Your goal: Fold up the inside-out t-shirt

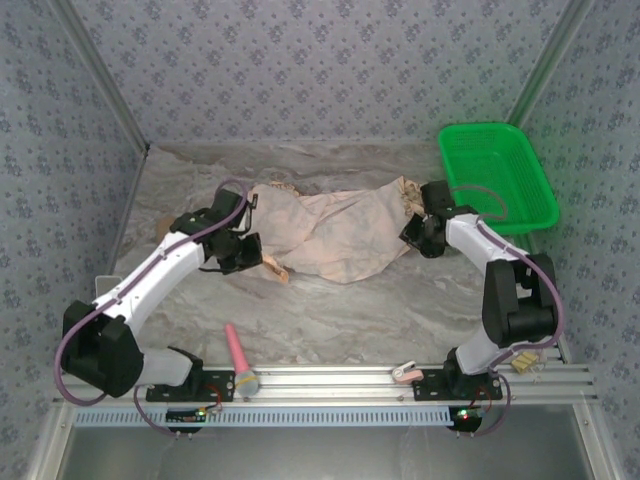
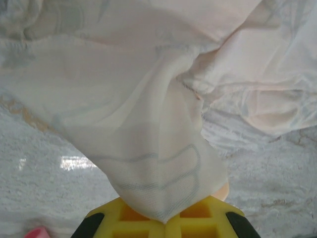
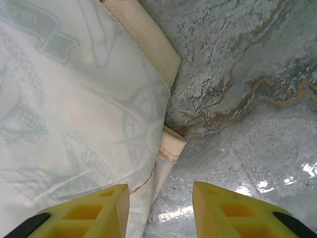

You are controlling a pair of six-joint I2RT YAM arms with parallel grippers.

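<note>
**Item:** inside-out t-shirt [image 1: 335, 235], soft peach-tan cloth, pale reverse side outward with a faint nautical print. It lies crumpled on the grey marbled worktop [image 1: 330, 310], left of the green plastic basket [image 1: 497, 175] and not touching it.

**Left end effector** [image 2: 166, 220]: yellow fingers closed together, pinching a fold of the shirt, at the shirt's end farthest from the basket.

**Right end effector** [image 3: 161, 201]: fingers apart and gripping nothing. The hemmed shirt edge lies between them, at the shirt's end nearest the basket.

robot lab booth: patterned walls [image 1: 300, 60], aluminium rail [image 1: 330, 380], marble-look tabletop [image 1: 350, 310]
</note>
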